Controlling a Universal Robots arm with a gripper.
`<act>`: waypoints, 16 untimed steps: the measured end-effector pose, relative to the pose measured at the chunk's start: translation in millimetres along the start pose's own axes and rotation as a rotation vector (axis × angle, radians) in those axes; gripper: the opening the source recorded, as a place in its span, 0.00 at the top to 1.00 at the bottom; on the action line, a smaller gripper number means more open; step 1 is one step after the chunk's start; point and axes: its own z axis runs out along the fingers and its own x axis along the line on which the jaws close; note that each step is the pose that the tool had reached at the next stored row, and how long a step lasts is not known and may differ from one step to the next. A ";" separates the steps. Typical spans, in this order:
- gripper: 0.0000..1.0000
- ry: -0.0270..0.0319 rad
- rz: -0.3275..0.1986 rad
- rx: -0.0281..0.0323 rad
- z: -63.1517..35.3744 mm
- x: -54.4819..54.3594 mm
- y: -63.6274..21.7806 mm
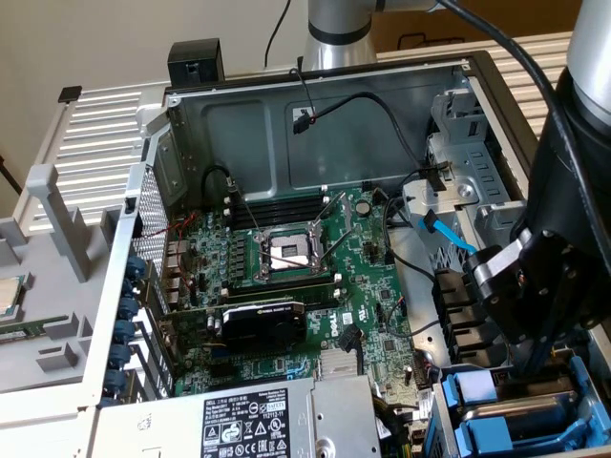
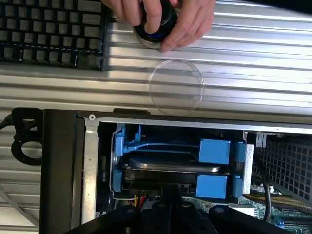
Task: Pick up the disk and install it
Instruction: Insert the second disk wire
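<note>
Two blue-railed bays sit at the case's lower corner on the exterior view's right, and the disk [image 2: 170, 168] rests in its blue rails [image 2: 214, 151] there. The gripper [image 1: 535, 367] hangs just above it, jaws pressed together, holding nothing. The power supply [image 1: 248, 420] carries a black-and-white label; its small print cannot be read. A hand [image 2: 165, 19] grips a black knob by the keyboard [image 2: 48, 29].

The disk [image 2: 170, 168] is dark smooth metal, framed by glossy blue plastic rails [image 2: 214, 151]. The computer case [image 1: 382, 105] is matt grey sheet metal. Ribbed, brushed-looking metal covers the table [image 2: 243, 58].
</note>
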 end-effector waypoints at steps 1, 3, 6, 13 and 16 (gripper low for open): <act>0.89 0.0000 0.000 0.0001 -0.1 0.0 0.0; 0.89 -0.0001 0.000 0.0001 -1.7 0.0 -0.2; 0.89 -0.0001 0.000 -0.0002 -7.1 -0.1 -0.3; 0.89 -0.0003 0.000 -0.0031 -30.3 -0.4 -1.5; 0.89 -0.0003 0.000 -0.0048 -39.2 -0.5 -2.4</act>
